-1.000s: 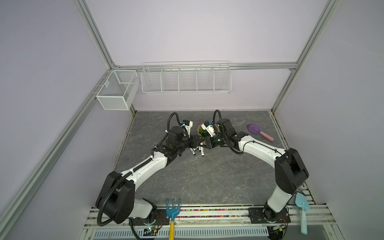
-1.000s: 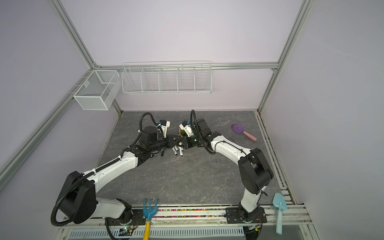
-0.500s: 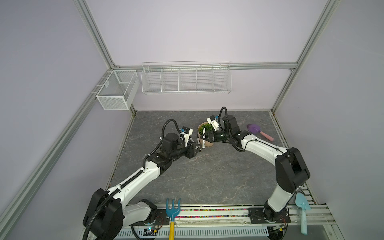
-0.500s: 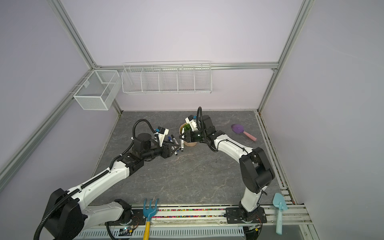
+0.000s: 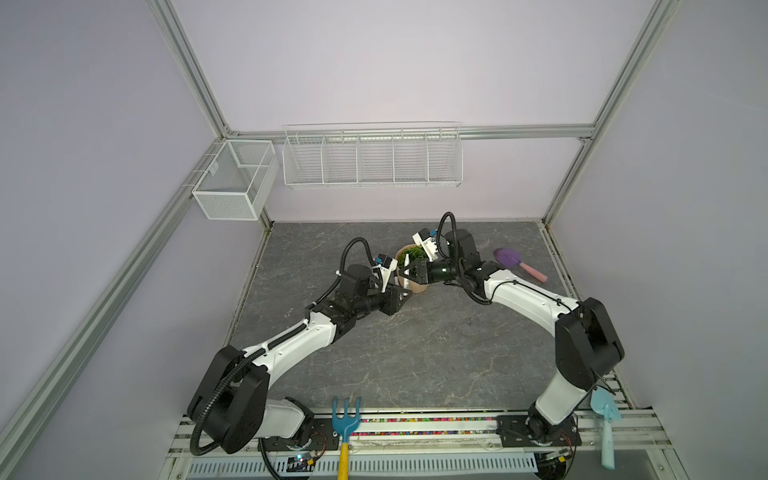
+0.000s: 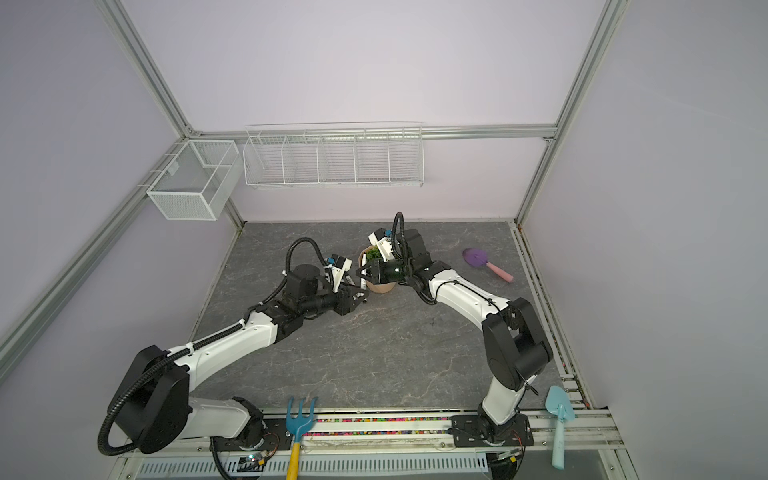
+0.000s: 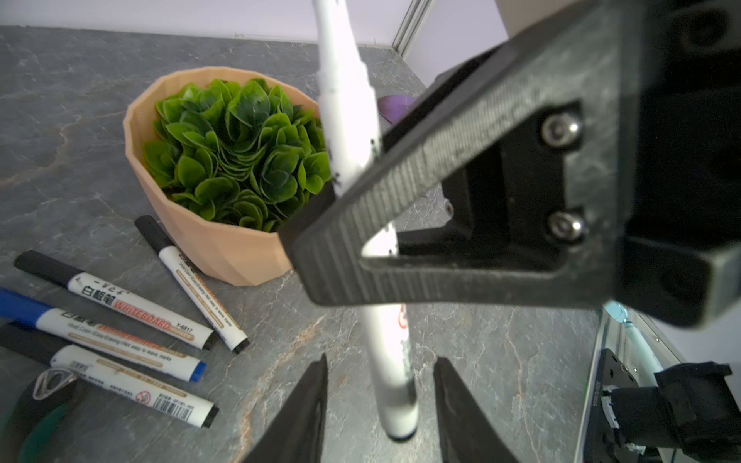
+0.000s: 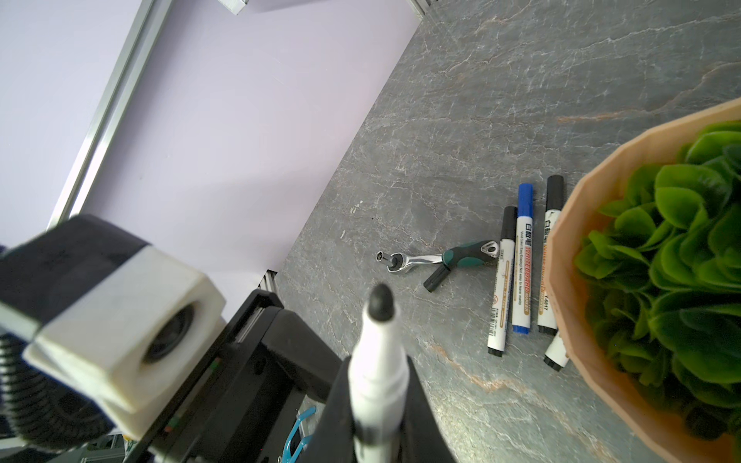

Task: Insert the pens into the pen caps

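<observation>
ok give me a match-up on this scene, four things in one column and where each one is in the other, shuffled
Things:
1. uncapped pen
2. blue-capped pen
3. loose black cap
4. purple trowel

Places:
A. beside the green handle of the wrench
B. lying right of the pot in both top views
C. clamped in the right gripper
D. flat between two black-capped pens

Pairs: 1-C, 2-D, 3-A, 4-B

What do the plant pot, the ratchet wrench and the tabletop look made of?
Pot: likely matte plastic, from its even peach colour and crisp facets.
Ratchet wrench: shiny metal head with glints, rubbery-looking green-and-black handle.
Tabletop: grey stone look with pale veins; real stone or printed laminate, cannot tell.
</observation>
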